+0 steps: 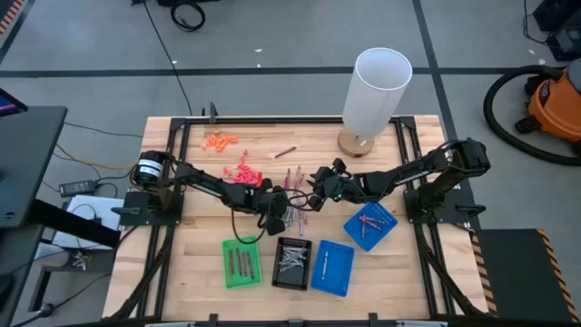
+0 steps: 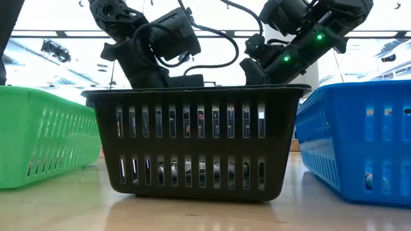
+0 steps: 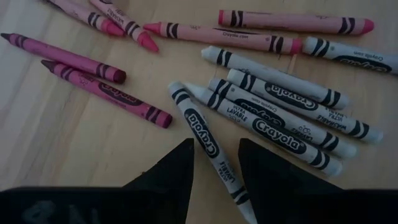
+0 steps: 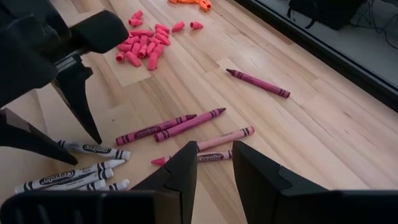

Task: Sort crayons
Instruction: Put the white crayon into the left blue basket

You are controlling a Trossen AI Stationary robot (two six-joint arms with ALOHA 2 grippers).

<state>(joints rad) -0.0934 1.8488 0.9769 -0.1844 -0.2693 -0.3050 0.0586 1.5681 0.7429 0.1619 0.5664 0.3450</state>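
Note:
Loose crayons lie on the wooden table mid-centre point(image 1: 292, 198): white-grey ones point(image 3: 273, 106), maroon ones point(image 3: 81, 65) and pink ones point(image 3: 224, 34). My left gripper point(image 1: 280, 216) is low over them, open, its fingers point(image 3: 177, 171) on either side of one white-grey crayon point(image 3: 208, 134) that runs between them along the table. My right gripper point(image 1: 313, 186) hangs open above the pink and maroon crayons point(image 4: 186, 124), with a pink one point(image 4: 214, 155) showing in its gap. In the right wrist view the left gripper point(image 4: 78, 118) stands by the white-grey crayons point(image 4: 87, 149).
Near the front edge stand a green tray point(image 1: 241, 262), a black tray point(image 1: 292, 262) and a blue tray point(image 1: 332, 266); a second blue tray point(image 1: 370, 224) sits to the right. Coral-pink bits point(image 1: 245, 171), orange bits point(image 1: 220, 140), a lone crayon point(image 1: 285, 151) and a white cylinder point(image 1: 374, 91) lie farther back.

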